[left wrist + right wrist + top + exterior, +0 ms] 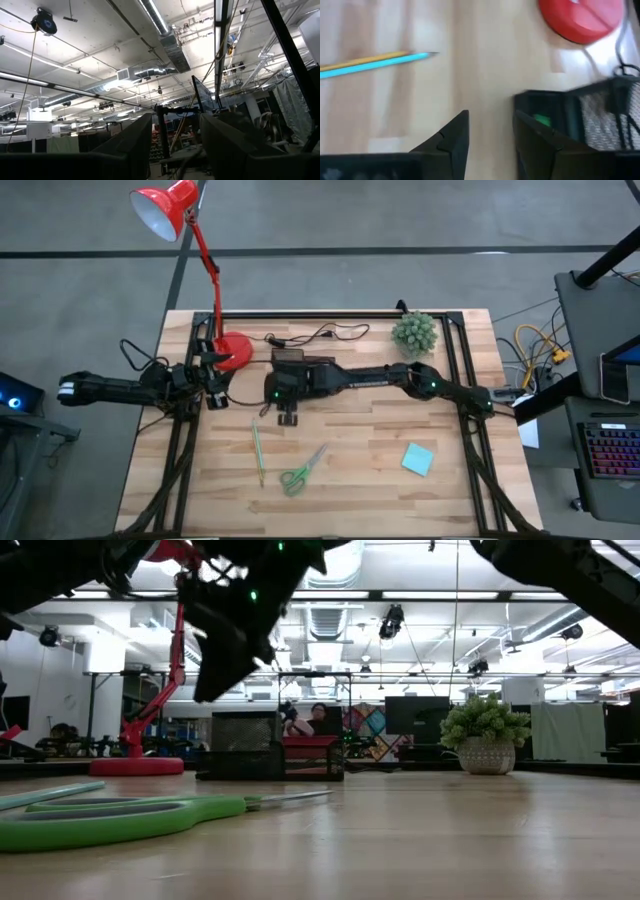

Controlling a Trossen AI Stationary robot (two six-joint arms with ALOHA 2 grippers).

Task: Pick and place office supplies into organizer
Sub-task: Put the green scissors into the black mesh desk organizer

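right pincer [287,416] released, empty, frame centre, just below organizer [300,363] | left pincer [214,370] released, beside red lamp base [233,352] | scissors [302,471], pencil [258,452], teal pad [418,459] on counter [380,490]

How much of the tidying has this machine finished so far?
Barely started, it seems. A small green piece already lies in the black organizer. The right gripper hovers open and empty beside it; the left gripper waits near the lamp base. Still on the table: pencil, scissors and teal sticky pad.
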